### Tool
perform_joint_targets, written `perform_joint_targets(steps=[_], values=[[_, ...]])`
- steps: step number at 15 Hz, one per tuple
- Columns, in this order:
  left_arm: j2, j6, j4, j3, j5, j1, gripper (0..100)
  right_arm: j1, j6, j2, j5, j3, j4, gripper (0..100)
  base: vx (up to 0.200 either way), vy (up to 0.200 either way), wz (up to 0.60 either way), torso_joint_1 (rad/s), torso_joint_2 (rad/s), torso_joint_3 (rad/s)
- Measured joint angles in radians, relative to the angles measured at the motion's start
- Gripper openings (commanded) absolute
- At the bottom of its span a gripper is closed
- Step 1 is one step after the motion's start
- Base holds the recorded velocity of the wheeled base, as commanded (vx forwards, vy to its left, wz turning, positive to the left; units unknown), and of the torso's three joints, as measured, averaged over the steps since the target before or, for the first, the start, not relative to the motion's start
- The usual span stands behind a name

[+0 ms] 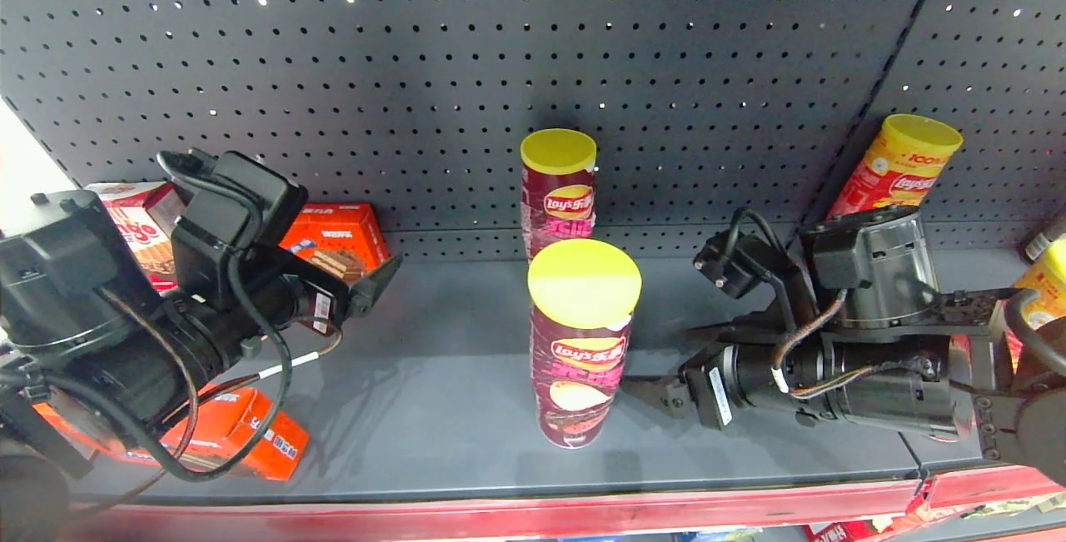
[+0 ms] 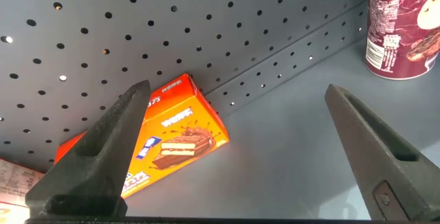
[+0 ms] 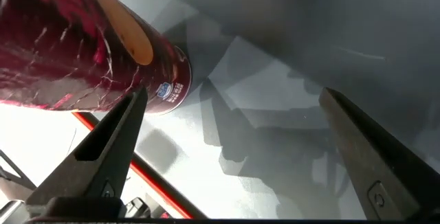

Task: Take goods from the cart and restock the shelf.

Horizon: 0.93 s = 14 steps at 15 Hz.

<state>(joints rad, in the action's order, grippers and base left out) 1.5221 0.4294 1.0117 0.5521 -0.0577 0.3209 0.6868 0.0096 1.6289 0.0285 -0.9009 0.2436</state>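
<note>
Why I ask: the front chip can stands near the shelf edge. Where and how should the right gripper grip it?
Probably grip the front can around its round body at mid-height, below the yellow lid, coming level from its right side, where the open right gripper is. It stands upright, and the rear can blocks the back.

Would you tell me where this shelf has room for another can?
Bare shelf lies between the back orange box and the front can, and between rear can and red can. Boxes crowd the left end; the right gripper sits beside the front can.
</note>
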Motion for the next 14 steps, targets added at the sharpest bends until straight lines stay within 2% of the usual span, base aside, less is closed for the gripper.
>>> perform_joint_targets(steps=[14], values=[[-0.005,0.0,0.0,0.0,0.0,-0.002,100,-0.002,-0.007,-0.005,-0.001,-0.017,0.002,100,0.0,0.0,0.0,0.0,0.0,0.0]])
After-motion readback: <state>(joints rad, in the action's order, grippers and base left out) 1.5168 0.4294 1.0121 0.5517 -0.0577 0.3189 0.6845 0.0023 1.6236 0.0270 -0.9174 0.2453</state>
